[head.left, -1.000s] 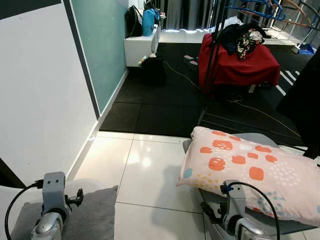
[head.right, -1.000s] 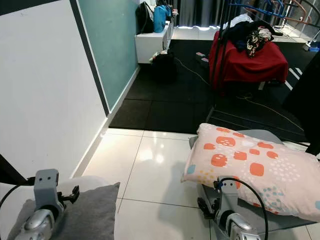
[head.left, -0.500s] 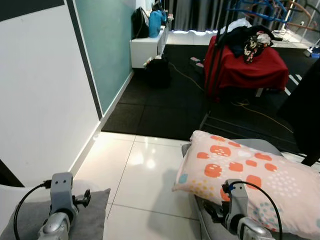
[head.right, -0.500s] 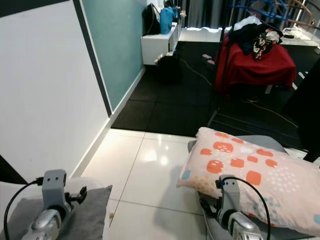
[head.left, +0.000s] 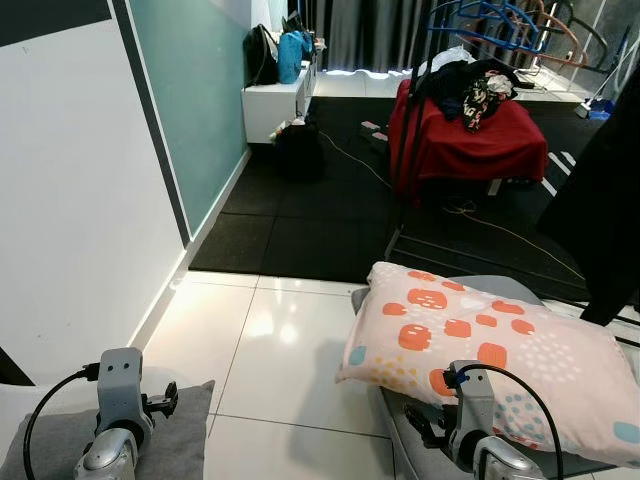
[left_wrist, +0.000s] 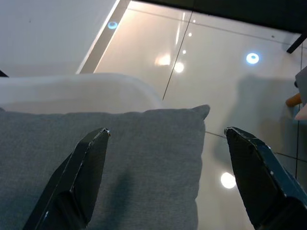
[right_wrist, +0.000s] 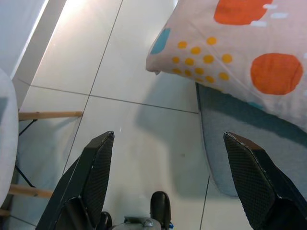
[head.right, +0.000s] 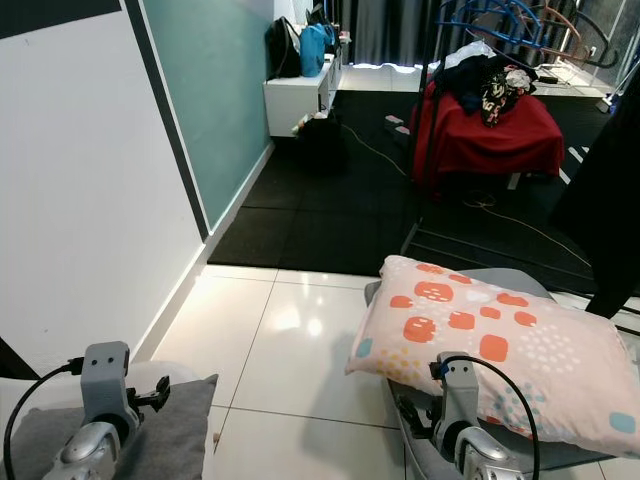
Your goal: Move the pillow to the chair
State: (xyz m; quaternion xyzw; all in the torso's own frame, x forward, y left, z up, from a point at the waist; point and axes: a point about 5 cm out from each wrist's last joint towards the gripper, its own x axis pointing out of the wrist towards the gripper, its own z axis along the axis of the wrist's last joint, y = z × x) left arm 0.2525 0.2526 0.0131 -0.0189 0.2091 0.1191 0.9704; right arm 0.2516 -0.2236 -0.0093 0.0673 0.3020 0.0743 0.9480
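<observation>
Currently spotted pillow lies on the grey chair; right gripper and left gripper both spread, holding nothing (left over grey cushion). Keep clear while retreating, avoid snagging the pillow's corner

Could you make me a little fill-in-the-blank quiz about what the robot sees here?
1. The patterned pillow lies on a ___ chair.
2. The left gripper hangs over a ___ cushion.
3. Both grippers' fingers are ___.
4. Clothes lie on a ___ cloth far back.
Missing words: grey; grey; open; red
</observation>
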